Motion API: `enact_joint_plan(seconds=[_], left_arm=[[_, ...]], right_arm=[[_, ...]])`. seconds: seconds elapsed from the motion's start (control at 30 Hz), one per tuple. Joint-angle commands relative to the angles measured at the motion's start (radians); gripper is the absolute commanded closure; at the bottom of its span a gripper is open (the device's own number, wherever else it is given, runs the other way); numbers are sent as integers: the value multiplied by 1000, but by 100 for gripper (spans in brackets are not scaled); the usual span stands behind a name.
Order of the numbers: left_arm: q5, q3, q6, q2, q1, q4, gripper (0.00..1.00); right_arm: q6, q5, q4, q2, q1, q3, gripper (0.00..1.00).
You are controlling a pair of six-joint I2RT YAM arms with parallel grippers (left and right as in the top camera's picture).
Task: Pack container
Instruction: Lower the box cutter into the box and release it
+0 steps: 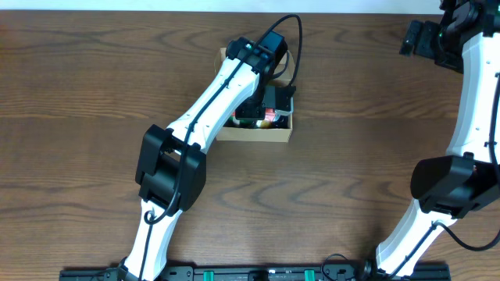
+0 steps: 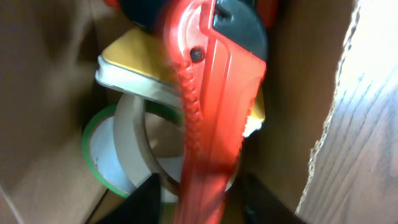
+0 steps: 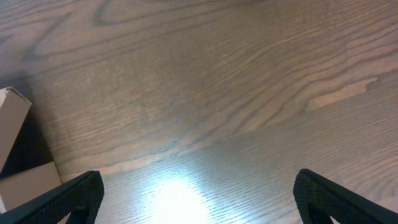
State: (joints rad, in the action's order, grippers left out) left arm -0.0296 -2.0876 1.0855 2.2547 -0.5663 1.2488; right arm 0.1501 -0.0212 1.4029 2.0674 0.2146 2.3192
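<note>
Cardboard box sits near the middle of the tabletop, toward the far edge. Left hand is down inside it, fingers apart on either side of a blurred red cutter, above tape rolls. Right hand hangs spread wide over the tabletop, well off to the box's right, holding nothing.

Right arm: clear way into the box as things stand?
Probably not inside. The left arm lies across the container, the left hand down in the opening with a red cutter between its fingers. The right hand sits open over the table; only the outer wall looks reachable.
</note>
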Motion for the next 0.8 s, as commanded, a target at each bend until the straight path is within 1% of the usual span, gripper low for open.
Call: enact_joint_plan(seconds=[0.0, 0.07, 0.17, 0.3, 0.4, 0.47, 0.6, 0.77], left_arm=[[21, -17, -29, 14, 5, -1, 48], [41, -17, -54, 14, 5, -11, 41], [65, -18, -75, 14, 5, -25, 37], [101, -26, -100, 11, 5, -29, 36], [101, -55, -127, 6, 5, -31, 35], [100, -89, -151, 6, 5, -32, 33], [60, -146, -192, 6, 5, -35, 32], [64, -152, -192, 6, 7, -65, 33]], right_arm=[[14, 3, 3, -5, -6, -6, 1], [14, 3, 3, -5, -6, -6, 1], [14, 3, 3, -5, -6, -6, 1], [14, 3, 3, -5, -6, -6, 1], [14, 3, 3, -5, -6, -6, 1], [14, 3, 3, -5, -6, -6, 1], [14, 3, 3, -5, -6, -6, 1], [14, 3, 4, -5, -6, -6, 1]])
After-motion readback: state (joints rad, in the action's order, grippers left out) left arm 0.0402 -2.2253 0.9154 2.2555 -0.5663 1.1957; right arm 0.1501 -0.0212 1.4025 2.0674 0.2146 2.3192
